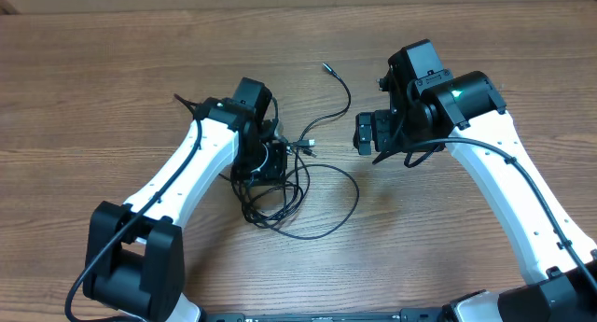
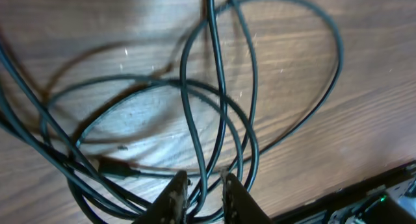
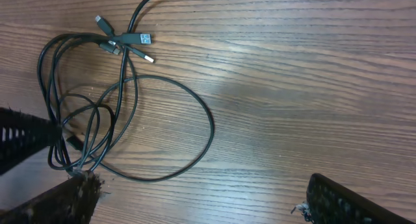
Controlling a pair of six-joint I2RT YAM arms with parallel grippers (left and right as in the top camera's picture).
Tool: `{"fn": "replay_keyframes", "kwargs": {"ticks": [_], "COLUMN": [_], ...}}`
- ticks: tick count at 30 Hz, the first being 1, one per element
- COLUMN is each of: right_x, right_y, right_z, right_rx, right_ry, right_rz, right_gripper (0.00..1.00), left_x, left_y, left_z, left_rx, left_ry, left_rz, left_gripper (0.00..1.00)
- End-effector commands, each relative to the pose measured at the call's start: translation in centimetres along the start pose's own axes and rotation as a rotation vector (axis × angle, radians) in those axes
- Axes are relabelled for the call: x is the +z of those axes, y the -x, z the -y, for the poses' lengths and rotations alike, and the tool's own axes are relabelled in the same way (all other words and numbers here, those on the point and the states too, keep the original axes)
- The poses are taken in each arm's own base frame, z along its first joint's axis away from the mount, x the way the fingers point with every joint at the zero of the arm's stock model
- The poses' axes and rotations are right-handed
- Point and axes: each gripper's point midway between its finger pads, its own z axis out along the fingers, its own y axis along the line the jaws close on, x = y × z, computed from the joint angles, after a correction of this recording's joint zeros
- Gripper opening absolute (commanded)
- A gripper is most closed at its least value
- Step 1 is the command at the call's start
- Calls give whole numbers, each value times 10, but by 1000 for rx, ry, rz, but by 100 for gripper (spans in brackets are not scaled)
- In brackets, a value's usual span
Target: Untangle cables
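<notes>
Cables (image 2: 219, 87) coil below my left gripper (image 2: 203, 185), none between its slightly parted jaws; my right gripper (image 3: 201, 198) gapes above the table (image 3: 292, 87).

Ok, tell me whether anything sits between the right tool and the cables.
Nothing visible does. The right tool hangs open beside the cables, with only bare wooden table between them. The left tool sits at the tangle's far side, out of that path.

I have bare brown wood-grain surface (image 1: 103, 70) along the far edge and at the front between the arms — free passage there. Below my left end effector (image 2: 203, 180) the tangle of thin black cables (image 2: 218, 68) crowds in — loops either side, no strand between its narrowly parted jaws.
</notes>
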Motion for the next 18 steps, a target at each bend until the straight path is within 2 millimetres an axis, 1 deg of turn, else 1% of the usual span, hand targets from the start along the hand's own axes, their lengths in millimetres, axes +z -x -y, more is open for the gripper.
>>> {"fn": "replay_keyframes", "kwargs": {"ticks": [1,6,11,15,18], "right_x": [-5,-5,-5,-5,-5], "right_y": [7,7,7,7,7], "right_z": [0,0,0,0,0], "right_rx": [8,8,8,8,8], "right_ry": [-1,-1,-1,-1,-1], "right_rz": [24,24,24,24,24], "right_gripper": [100,100,100,100,100], "left_x": [10,26,39,48,54], "left_y": [-14,-25,-24,-26,-25], "left_z": [-4,-6,-1,-3,-10], "left_rx": [-47,-90,-73,-80,-76], "left_ry": [24,34,23,24,48], "left_rz": [-42,-65,-40,-32,-16], "left_gripper": [20,18,21,20,18]}}
